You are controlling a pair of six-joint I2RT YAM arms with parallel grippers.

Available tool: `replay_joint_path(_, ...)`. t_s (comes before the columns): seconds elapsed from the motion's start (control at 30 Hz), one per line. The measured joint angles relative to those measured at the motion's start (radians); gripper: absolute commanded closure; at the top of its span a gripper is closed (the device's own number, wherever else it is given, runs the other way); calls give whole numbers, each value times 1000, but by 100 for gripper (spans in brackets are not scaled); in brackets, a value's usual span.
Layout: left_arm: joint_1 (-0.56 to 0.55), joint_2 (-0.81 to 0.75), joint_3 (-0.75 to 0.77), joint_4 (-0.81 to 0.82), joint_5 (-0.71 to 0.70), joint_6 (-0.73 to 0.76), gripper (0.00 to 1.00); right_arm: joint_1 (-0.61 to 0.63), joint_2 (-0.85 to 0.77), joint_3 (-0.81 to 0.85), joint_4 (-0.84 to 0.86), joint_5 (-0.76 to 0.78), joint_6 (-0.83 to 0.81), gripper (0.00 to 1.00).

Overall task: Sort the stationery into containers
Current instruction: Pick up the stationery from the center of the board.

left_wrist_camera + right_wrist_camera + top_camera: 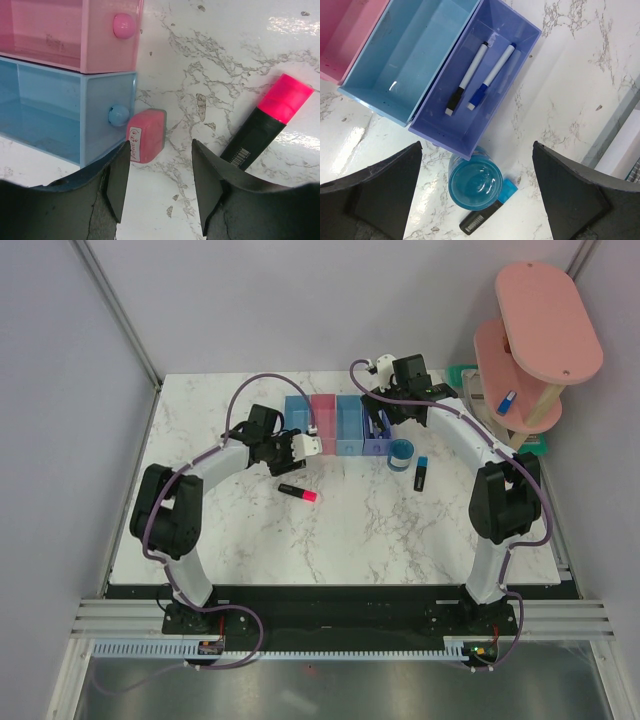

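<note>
Four joined containers [336, 425] stand in a row at the back: blue, pink, blue, violet. My left gripper [160, 146] is open low over the table. A small pink eraser [146, 136] lies just ahead of its left finger, against the front of the blue tray [70, 115]. To the right lies a pink-ended highlighter [267, 122]. My right gripper [476, 145] hangs wide open above the violet tray [450, 130], which holds two pens [466, 79]. A round blue pot [475, 182] stands at that tray's near end, and a blue-ended highlighter [487, 215] lies against the pot.
A pink two-tier shelf [535, 340] stands at the back right with a small blue item [507, 400] on its lower tier. A green tray [463, 373] sits under it. The pink tray [75, 35] adjoins the blue one. Grey walls close in on both sides.
</note>
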Motion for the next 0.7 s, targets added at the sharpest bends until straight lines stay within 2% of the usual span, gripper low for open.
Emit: replay_joint_path(0.7, 1, 42, 25, 6, -1, 16, 43, 0, -2, 1, -2, -12, 4, 2)
